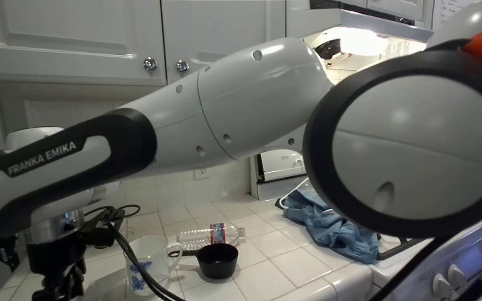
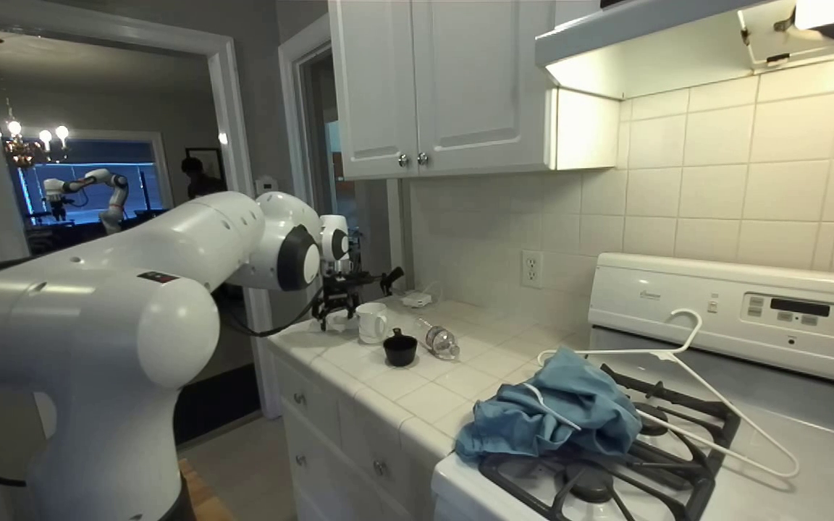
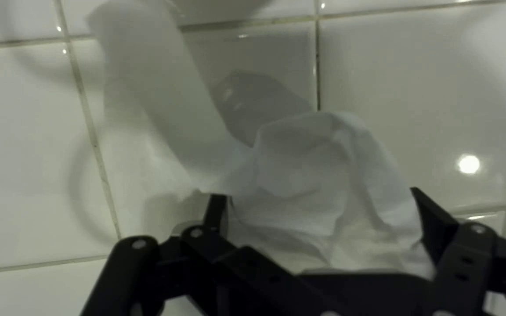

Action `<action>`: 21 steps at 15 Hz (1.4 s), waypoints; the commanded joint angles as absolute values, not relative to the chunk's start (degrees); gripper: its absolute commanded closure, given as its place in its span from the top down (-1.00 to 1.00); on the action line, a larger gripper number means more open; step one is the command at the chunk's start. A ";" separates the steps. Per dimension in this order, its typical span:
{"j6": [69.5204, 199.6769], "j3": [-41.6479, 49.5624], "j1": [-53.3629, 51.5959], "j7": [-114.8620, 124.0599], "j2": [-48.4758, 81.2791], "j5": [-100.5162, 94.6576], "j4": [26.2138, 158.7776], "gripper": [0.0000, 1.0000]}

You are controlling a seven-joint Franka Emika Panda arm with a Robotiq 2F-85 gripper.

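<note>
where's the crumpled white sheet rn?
Wrist view: the white sheet sits low, just right of centre, between the open jaws of the end effector, and stretches toward the picture's upper left over the tiled counter.

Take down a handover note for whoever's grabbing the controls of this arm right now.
Hand: open, fingers on either side of the crumpled part of a white sheet; paper or cloth, I can't tell.
Around it: in an exterior view, the upright mug is close by the hand; the black measuring cup and a clear bottle on its side lie past the mug.
Done: hand is in place around the sheet.
Left: sheet isn't gripped; any pick-up would likely mean closing the jaws.
</note>
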State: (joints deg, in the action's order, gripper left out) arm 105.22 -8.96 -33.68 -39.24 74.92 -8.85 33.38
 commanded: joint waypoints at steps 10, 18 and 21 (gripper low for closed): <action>92.53 -9.61 -34.25 -36.69 72.98 -5.43 27.31 1.00; 100.82 -8.30 -34.98 -28.64 74.79 -4.98 26.15 1.00; 103.78 -7.76 -35.29 -24.23 75.15 -5.11 26.58 1.00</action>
State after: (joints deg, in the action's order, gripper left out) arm 100.98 -8.65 -34.68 -28.40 75.02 -5.32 25.52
